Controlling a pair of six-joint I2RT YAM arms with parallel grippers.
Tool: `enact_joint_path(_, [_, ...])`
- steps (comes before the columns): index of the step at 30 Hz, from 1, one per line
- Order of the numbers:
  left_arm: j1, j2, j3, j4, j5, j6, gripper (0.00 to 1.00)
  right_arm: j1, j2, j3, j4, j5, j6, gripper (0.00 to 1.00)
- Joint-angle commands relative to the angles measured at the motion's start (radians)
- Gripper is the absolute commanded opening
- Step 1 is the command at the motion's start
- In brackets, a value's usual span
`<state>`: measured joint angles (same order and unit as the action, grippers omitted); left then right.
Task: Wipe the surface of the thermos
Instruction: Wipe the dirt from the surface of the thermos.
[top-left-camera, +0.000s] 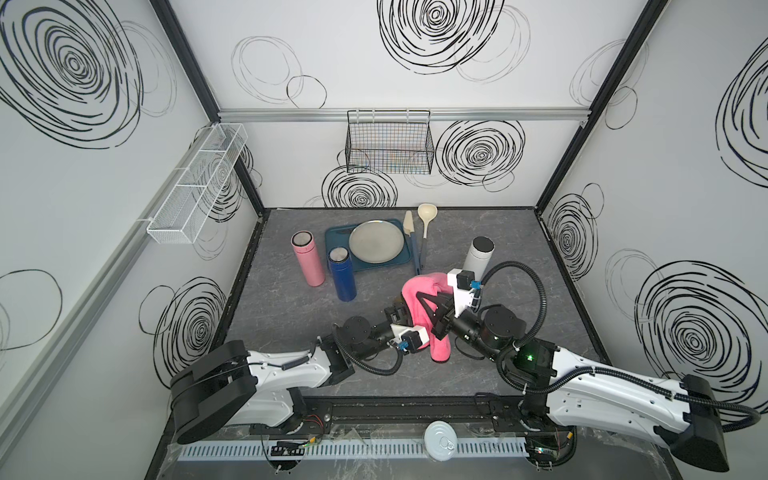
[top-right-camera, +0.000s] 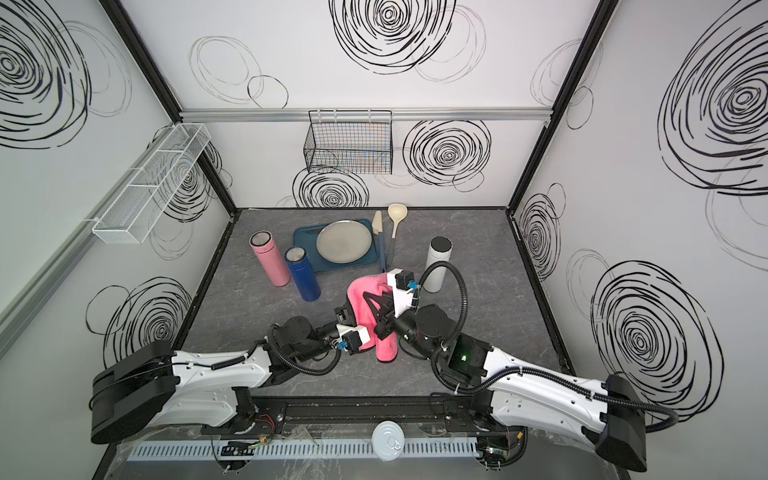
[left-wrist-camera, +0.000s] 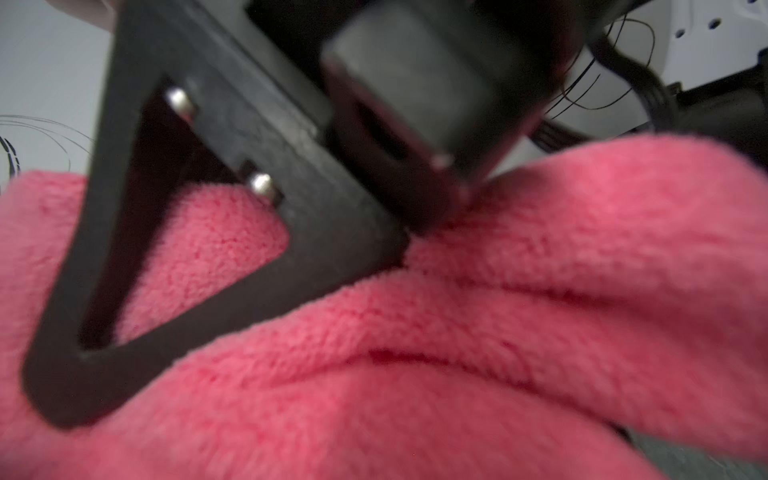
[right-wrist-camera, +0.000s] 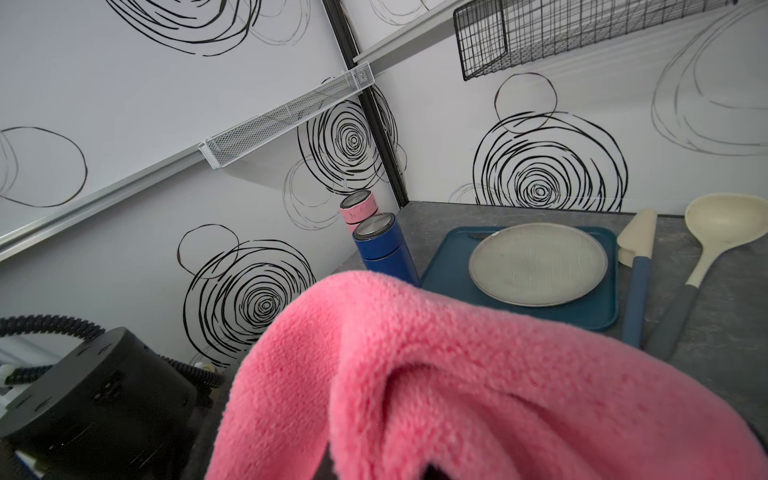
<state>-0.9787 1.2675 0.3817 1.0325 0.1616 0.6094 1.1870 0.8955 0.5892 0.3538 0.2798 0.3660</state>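
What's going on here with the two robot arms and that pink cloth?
Both arms meet mid-table at a pink cloth. The right gripper is shut on the cloth, its fingers pinching a fold. The left gripper sits at the cloth's other side, mostly hidden under it; what it holds, if anything, cannot be seen. The white thermos, pink thermos and blue thermos stand upright farther back, none gripped.

**Colour check**

Pink fleece cloth (top-left-camera: 417, 297) under the black fingers (left-wrist-camera: 316, 199). Beyond the fingers: pink thermos (top-left-camera: 308, 259), blue thermos (top-left-camera: 341, 276), white thermos (top-left-camera: 477, 259) with black lid, dark-teal tray (top-left-camera: 337, 237), grey plate (top-left-camera: 376, 242), cream ladle (top-left-camera: 427, 212) and cream spatula (top-left-camera: 409, 224). Grey marbled table (top-left-camera: 291, 332). White walls (top-left-camera: 332, 62), black scribbled swirls.
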Motion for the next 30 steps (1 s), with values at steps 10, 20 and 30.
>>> enact_joint_path(10, [0.058, -0.058, 0.047, 0.285, -0.083, -0.175, 0.0, -0.017, -0.056, -0.066, -0.082, -0.023, 0.018, 0.0])
enact_joint_path(20, [-0.04, -0.064, 0.042, 0.236, 0.009, -0.021, 0.0, 0.014, 0.091, 0.008, -0.065, -0.019, 0.016, 0.0])
enact_joint_path(30, [0.009, -0.093, 0.035, 0.281, -0.032, -0.137, 0.0, -0.139, -0.025, -0.094, -0.057, -0.102, 0.089, 0.0])
